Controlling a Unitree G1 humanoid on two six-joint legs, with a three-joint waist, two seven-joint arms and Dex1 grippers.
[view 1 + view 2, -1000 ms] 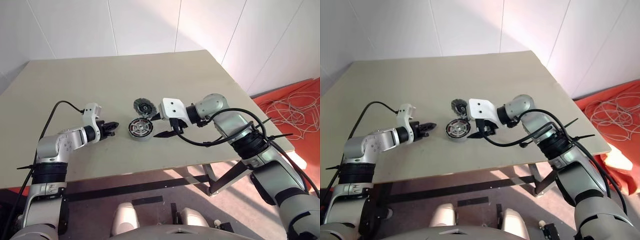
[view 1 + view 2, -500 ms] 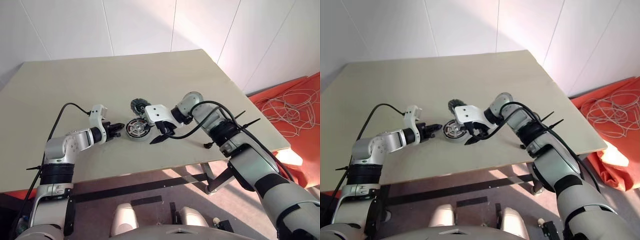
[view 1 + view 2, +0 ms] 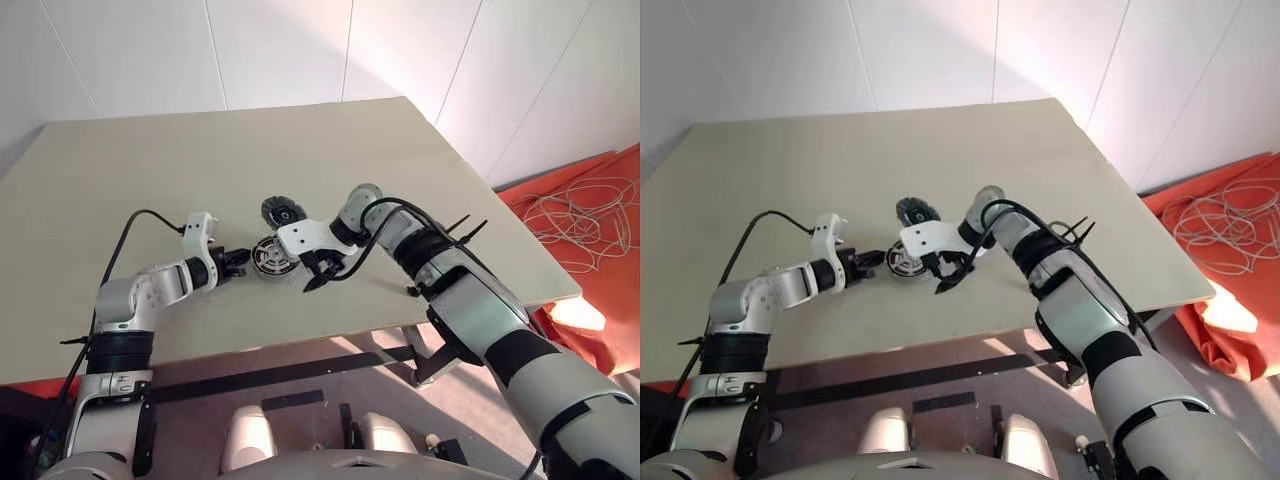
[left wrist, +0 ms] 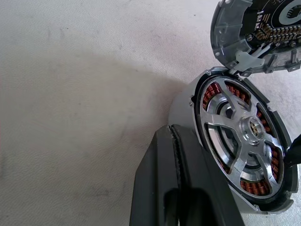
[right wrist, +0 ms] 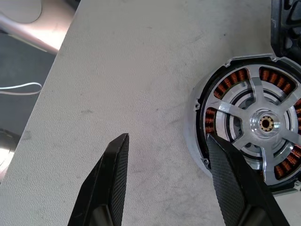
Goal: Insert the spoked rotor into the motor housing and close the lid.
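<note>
pale worktop (image 3: 150,160), white walls behind. motor housing (image 4: 235,155) sits nearer the worktop's front edge than its back, about midway across, spoked rotor (image 5: 263,125) already seated inside the copper windings. lid (image 4: 256,33) stands open, hinged at the housing's far rim. left gripper (image 3: 238,262) is closed, fingers pressed to the housing's side wall. right gripper (image 5: 164,183) is parted and empty, one finger over the rim. my read: keep the left brace, tip the lid down square.
</note>
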